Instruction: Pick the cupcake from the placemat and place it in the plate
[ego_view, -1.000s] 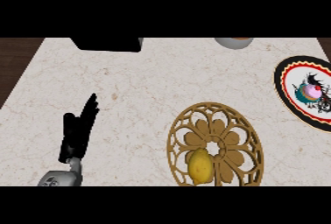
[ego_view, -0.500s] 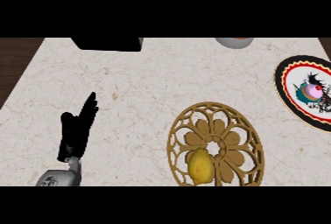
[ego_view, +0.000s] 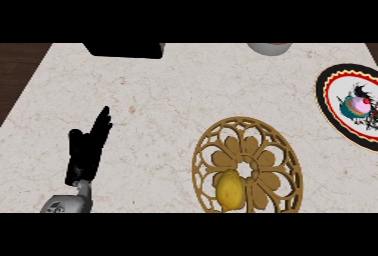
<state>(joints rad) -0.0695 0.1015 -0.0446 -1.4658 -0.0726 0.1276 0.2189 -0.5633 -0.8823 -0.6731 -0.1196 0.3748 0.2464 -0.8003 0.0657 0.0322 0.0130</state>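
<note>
- The left hand (ego_view: 87, 150) is showing at the lower left of the frame, rising from a grey forearm (ego_view: 68, 204) at the bottom edge; its fingers (ego_view: 102, 122) are pointing straight up the frame, open and holding nothing.
- The right hand is not showing anywhere in the view.
- At the lower middle right, a round tan plate (ego_view: 247, 164) with a cut-out flower pattern is lying flat on the surface (ego_view: 170, 95), its lower rim running to the bottom edge of the view.
- A yellow, rounded thing, a lemon (ego_view: 229, 189), is sitting on the lower left part of the plate, just below its central ring; it is well apart from the left hand.
- The pale, speckled surface is filling most of the frame, with dark wood showing past its left side.
- At the right edge, above the plate and apart from it, the placemat (ego_view: 325, 98) is lying with a black and red rim, partly cut off by the frame; the teal and pink cupcake is sitting on its middle.
- At the top left, a black block (ego_view: 124, 49) is sitting at the far side of the surface.
- At the top right, a grey bowl (ego_view: 267, 48) is partly showing.
</note>
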